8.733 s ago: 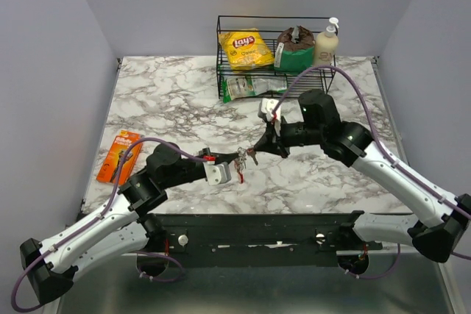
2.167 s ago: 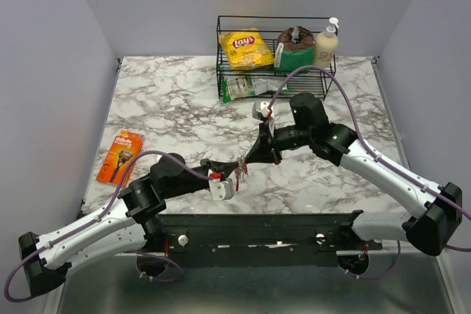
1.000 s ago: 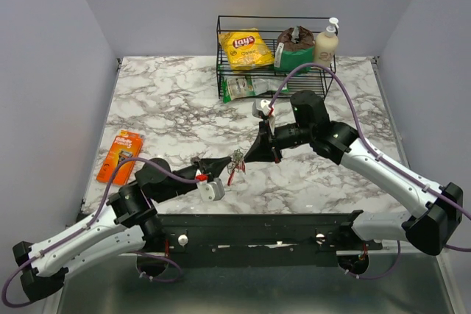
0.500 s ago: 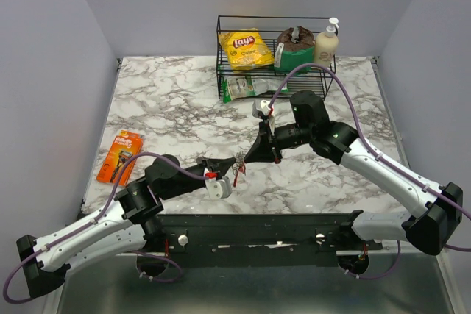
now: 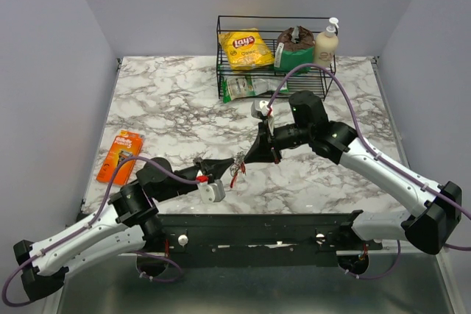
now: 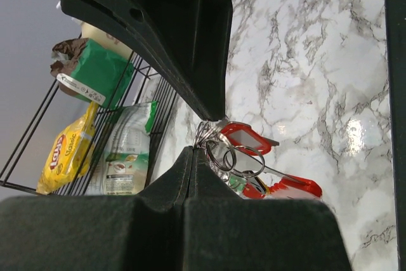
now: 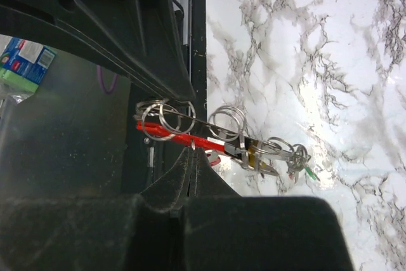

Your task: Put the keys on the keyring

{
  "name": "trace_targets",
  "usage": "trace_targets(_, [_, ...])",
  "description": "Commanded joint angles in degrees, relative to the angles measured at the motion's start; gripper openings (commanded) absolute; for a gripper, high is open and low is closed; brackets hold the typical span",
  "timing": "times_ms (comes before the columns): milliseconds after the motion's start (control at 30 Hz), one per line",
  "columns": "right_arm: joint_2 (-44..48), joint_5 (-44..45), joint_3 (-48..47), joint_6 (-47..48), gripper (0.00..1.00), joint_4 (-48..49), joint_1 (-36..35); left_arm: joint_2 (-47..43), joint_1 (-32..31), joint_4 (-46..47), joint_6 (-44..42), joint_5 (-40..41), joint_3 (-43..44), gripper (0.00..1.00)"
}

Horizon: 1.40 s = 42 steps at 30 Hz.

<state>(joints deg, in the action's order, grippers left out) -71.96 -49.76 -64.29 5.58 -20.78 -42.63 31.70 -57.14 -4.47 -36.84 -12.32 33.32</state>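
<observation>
Both arms reach toward the middle of the marble desk [image 5: 169,101], and their tips nearly meet above it, close to the near edge. The left tool [image 5: 225,161] comes in from the left with its jaws pressed fully together into a point. The right tool [image 5: 246,158] comes in from the right and a little farther back, and it is also closed tight.

Between the two tips, off the desk surface, hangs the keyring [image 6: 221,154], a small cluster of thin metal loops. Seen from the left wrist camera, the right tool's tip sits right on top of these loops and looks to be pinching them, so the bunch dangles from it. The left tool's closed tip is against the loops from the other side. I can't tell whether it has nipped one or is only touching.

The keys [image 6: 246,139] hang off the loops, below and to the side. Two red plastic tags show clearly, with a metal blade between them. From the right wrist camera, a long red piece [image 7: 170,132] runs across just past that tool's own fingertips, and a small green tag [image 7: 310,172] pokes out at the far end of the bunch.

An orange razor pack [image 5: 121,154] lies flat near the left edge of the desk, well apart from the bunch. At the back stands a black wire rack [image 5: 218,49] with a yellow Lay's bag [image 5: 246,48] in it.
</observation>
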Motion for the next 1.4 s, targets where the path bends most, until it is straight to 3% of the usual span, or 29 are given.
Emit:
trace_targets(0, [-0.9, 1.3, -1.5, -0.1, 0.0, -0.8, 0.1, -1.7, -0.4, 1.0, 0.7, -2.5, 0.9, 0.0])
trace_targets(1367, [-0.2, -1.8, -2.1, -0.5, 0.0, -1.5, 0.1, 3.1, -0.5, -0.3, 0.0, 3.8, 0.3, 0.0])
